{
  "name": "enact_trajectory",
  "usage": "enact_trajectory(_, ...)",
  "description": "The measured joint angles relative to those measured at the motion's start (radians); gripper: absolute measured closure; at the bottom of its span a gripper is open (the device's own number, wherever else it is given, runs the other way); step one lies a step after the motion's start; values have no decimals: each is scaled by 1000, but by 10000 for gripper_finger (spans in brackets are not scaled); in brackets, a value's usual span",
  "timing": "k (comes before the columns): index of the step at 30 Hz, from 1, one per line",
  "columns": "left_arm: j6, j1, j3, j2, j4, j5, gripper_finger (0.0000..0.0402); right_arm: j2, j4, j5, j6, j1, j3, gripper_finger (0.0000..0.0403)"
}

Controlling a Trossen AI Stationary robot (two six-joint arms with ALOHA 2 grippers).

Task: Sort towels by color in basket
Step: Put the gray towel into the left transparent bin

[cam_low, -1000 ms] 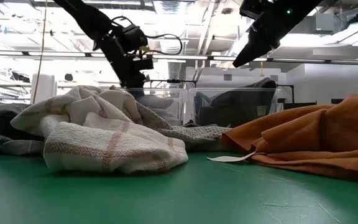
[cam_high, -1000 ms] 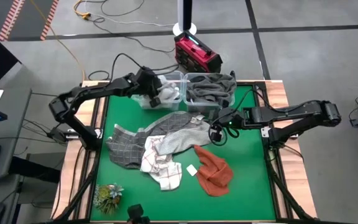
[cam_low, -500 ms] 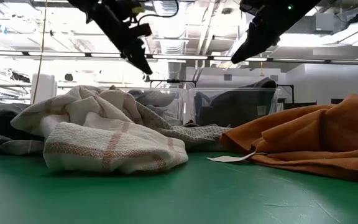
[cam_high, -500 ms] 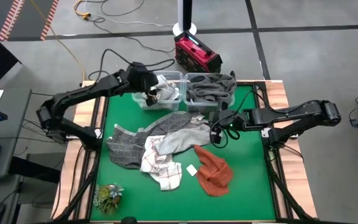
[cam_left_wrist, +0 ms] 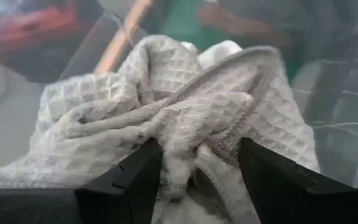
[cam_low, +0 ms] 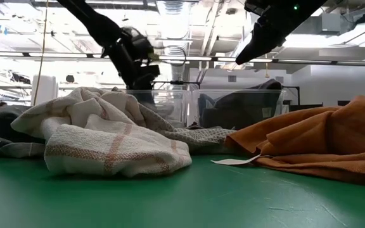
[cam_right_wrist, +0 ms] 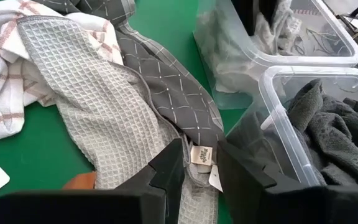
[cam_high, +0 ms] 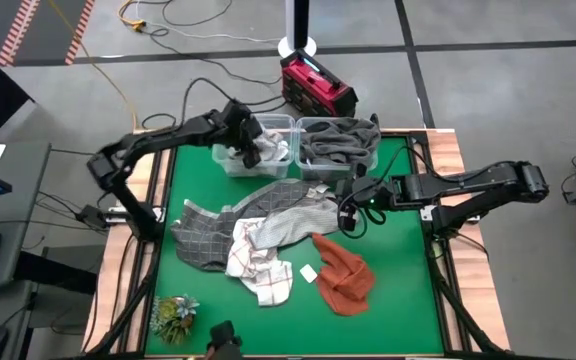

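Several soft, light towels [cam_high: 268, 235] are heaped at the surface [cam_high: 398, 290] centre, best pinched at a raised fold, while the left pincer [cam_high: 249, 152], released, hovers at 11 o'clock over a white cloth [cam_left_wrist: 166, 106] in the bin [cam_high: 230, 160]; the right pincer [cam_high: 346, 212], part-open and empty, waits at 2 o'clock.

The left claw [cam_high: 249, 147] is half open, arm reaching far; the right claw [cam_high: 346, 205] is held part-open, raised.

Probably a lab: floor cables [cam_high: 193, 15], ceiling ducts [cam_low: 189, 19]
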State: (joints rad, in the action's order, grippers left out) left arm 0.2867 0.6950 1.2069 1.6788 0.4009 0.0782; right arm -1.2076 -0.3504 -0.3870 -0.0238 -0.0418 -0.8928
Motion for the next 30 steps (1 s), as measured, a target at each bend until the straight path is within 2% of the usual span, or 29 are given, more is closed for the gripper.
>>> enact_trajectory(2, 5, 5, 4, 38, 24, 20, 194, 0, 0, 0, -1, 0, 0, 275)
enact_trajectory(5, 4, 7, 4, 81, 62, 114, 194, 0, -2, 1, -3, 0, 0, 275)
enact_trajectory(8, 9, 6, 13, 70, 67, 117, 194, 0, -4, 0, -3, 0, 0, 275)
enact_trajectory(13, 7, 8, 70, 5, 127, 75, 194, 0, -4, 0, 14, -5, 0, 275)
enact_trajectory(18, -21, 6, 130, -99, 134, 78, 194, 0, -4, 0, 24, -20, 0, 275)
enact_trajectory(22, 23, -9, 135, -182, 138, 91, 194, 0, -4, 0, 24, -35, 0, 275)
enact_trajectory(24, 63, -25, 133, -231, 148, 151, 194, 0, -5, 1, 24, -37, 0, 275)
enact_trajectory(28, 110, -110, 130, -275, 245, 337, 194, 0, -35, -2, 24, -35, 0, 275)
enact_trajectory(30, 97, -181, 130, -277, 295, 353, 194, 0, -60, -5, 25, -34, 0, 275)
